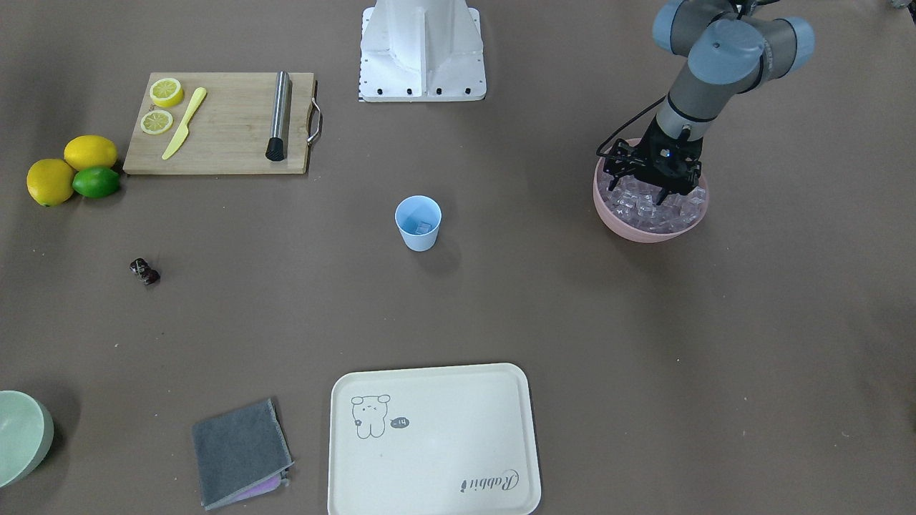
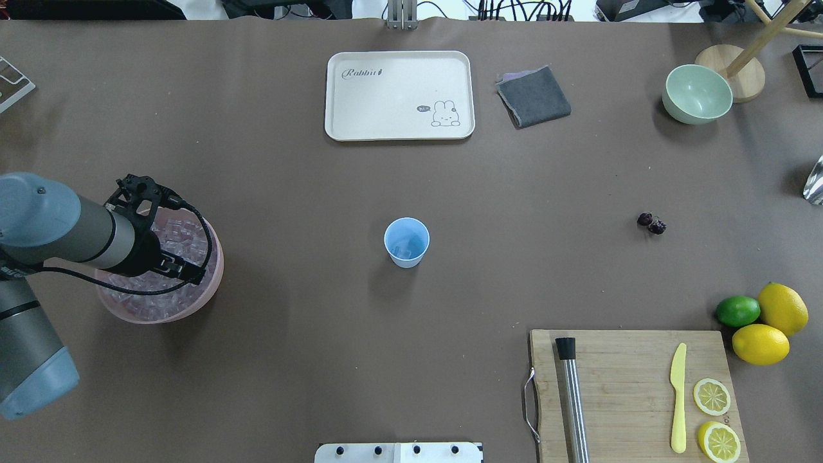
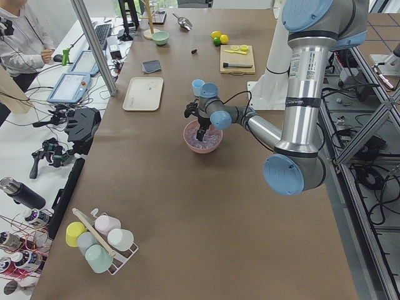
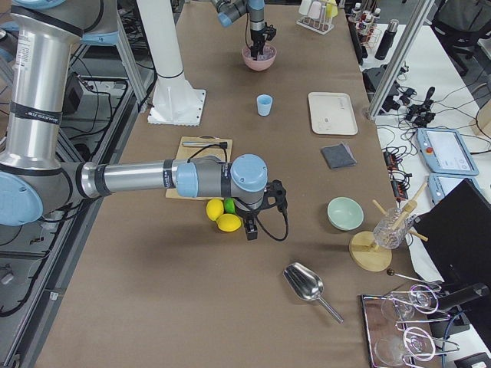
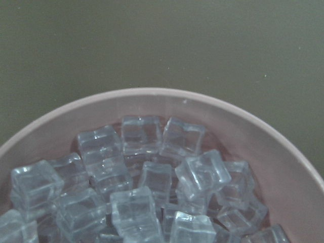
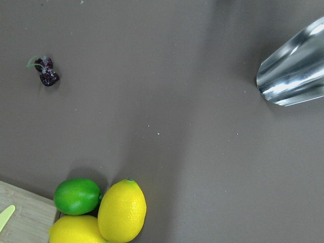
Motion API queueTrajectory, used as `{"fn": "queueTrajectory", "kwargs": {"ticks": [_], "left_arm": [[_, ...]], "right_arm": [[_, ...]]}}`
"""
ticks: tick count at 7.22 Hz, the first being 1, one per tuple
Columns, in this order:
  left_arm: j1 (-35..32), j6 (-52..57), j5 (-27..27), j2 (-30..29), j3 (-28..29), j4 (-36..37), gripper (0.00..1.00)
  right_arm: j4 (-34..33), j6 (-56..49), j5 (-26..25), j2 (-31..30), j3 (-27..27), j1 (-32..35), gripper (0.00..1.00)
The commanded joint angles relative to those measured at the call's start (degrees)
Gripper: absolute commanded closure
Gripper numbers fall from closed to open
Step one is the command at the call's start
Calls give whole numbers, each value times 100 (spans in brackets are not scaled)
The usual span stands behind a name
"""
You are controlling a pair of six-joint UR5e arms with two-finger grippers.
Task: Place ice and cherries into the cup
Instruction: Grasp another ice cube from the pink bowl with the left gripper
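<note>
The pale blue cup (image 1: 418, 223) (image 2: 406, 242) stands upright mid-table with one ice cube (image 1: 422, 227) in its bottom. More ice (image 1: 647, 209) (image 5: 152, 182) fills the pink bowl (image 1: 644, 233) (image 2: 213, 278). My left gripper (image 1: 640, 192) (image 2: 164, 231) hangs over that bowl, open, its fingers spread wide and dipped among the cubes. The cherries (image 1: 144, 271) (image 2: 651, 223) (image 6: 45, 71) lie alone on the table. My right gripper (image 4: 250, 228) hovers by the lemons and is open.
A cutting board (image 2: 633, 392) carries lemon slices, a yellow knife (image 2: 678, 397) and a metal muddler (image 2: 572, 399). Two lemons (image 2: 771, 325) and a lime (image 2: 738, 310) sit beside it. Also here: a cream tray (image 2: 398, 96), grey cloth (image 2: 533, 96), green bowl (image 2: 697, 94), metal scoop (image 6: 293, 68).
</note>
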Motion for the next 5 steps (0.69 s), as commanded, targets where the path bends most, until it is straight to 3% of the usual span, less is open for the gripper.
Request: {"fn": "queueTrajectory", "kwargs": {"ticks": [1, 4, 5], "left_arm": [[-56, 4, 2, -87, 77, 8, 10], [-117, 4, -6, -87, 86, 8, 13], [-126, 4, 2, -78, 86, -1, 28]], "right_arm": [[0, 0, 0, -2, 0, 0, 0], [0, 9, 0, -20, 36, 0, 0], [0, 0, 0, -28, 36, 0, 0]]}}
